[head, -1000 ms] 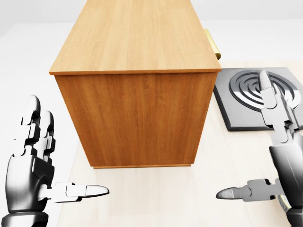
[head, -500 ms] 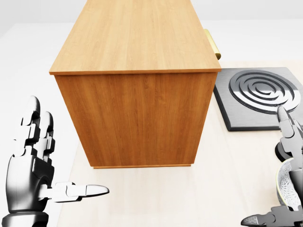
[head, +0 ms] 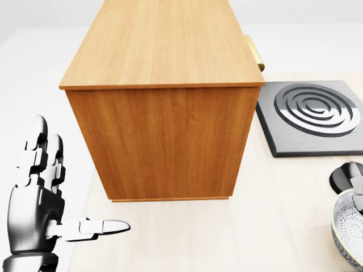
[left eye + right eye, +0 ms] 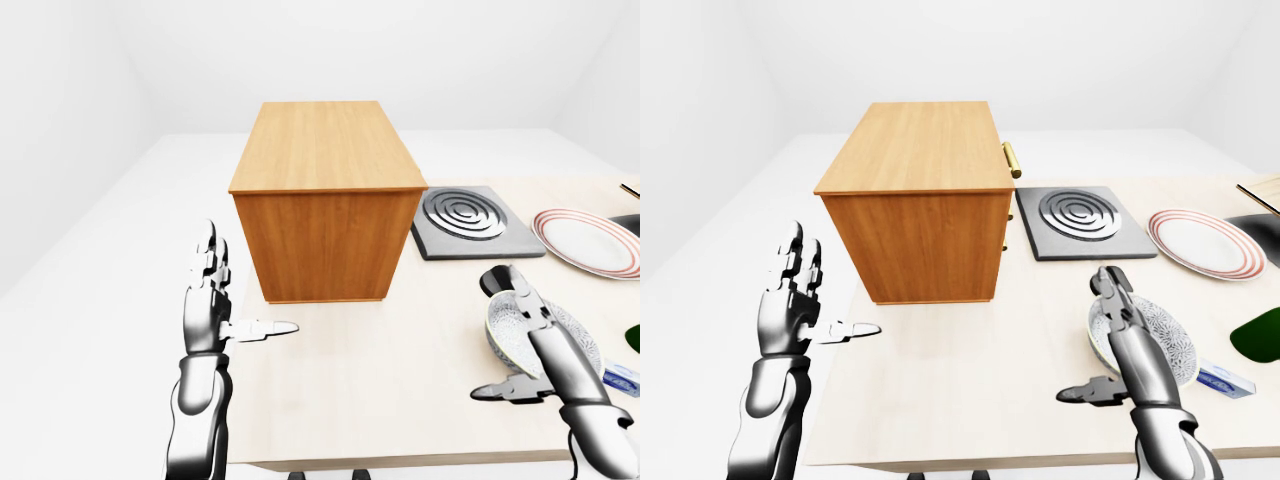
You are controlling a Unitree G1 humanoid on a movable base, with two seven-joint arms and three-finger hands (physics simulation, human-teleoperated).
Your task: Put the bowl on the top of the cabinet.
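This reads as a bare simulated kitchen: a pale wooden tabletop (image 4: pixel 970 390) stands in a plain white room with blank walls. On it sit a dark square hob plate with concentric rings (image 4: pixel 1077 220), a white plate with a red-striped rim (image 4: pixel 1200 243) and a patterned bowl (image 4: pixel 1165 345) (all ordinary cooking and dining ware). A wooden cabinet (image 4: pixel 910 215) with brass handles on its right side stands at the tabletop's left end.

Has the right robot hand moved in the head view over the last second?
Yes. The right robot hand has dropped from over the burner plate toward the view's bottom right, by the bowl.
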